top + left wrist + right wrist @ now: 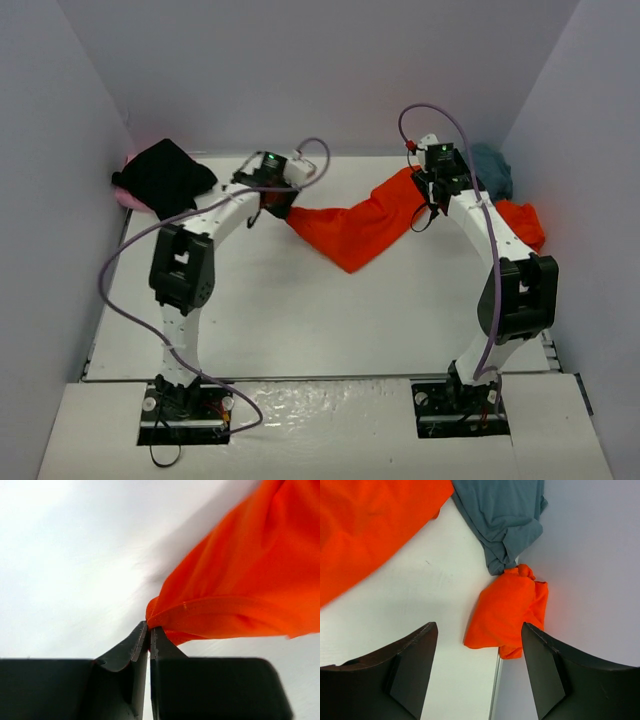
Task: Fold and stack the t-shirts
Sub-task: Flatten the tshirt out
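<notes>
Orange-red, two: spread orange-red t-shirt (355,228) mid-table (300,320); bunched orange-red t-shirt (522,222) at 3 o'clock.
Others, one each: black t-shirt (165,175) on pink t-shirt (128,197), 10 o'clock; teal-grey t-shirt (492,168), 2 o'clock.
Left gripper (149,635): clamped on the spread shirt's edge.
Right gripper (479,630): jaws apart, holding nothing.

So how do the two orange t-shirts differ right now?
The middle orange shirt is drawn out long; the far-right orange shirt is bunched into a ball. The middle one is pinched by the shut left gripper; the far-right one lies unheld beside the wall. Both are bright orange-red.
</notes>
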`<action>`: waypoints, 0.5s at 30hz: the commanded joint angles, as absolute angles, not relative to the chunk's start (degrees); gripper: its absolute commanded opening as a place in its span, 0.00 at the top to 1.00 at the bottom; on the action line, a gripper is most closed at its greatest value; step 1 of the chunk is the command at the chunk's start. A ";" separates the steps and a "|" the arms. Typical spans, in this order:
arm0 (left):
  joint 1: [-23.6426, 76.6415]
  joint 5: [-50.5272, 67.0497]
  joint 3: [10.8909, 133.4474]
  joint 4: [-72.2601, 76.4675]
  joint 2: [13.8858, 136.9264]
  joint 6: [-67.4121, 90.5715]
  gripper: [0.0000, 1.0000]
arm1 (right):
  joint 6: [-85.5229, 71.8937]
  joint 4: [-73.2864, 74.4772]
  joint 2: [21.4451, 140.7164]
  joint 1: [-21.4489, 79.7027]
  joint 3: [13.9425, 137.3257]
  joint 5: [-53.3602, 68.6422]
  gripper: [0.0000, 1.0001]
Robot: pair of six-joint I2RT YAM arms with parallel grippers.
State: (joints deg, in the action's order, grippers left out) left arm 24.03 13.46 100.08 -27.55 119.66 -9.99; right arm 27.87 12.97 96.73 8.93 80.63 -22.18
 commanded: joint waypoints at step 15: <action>14.37 13.92 105.47 -35.44 95.42 -14.18 1.00 | 23.99 13.10 96.42 11.95 83.00 -13.33 0.35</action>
State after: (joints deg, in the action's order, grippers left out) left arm 4.83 10.61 107.66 -30.65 96.23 -11.92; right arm 24.84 14.13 97.71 10.39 81.10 -14.67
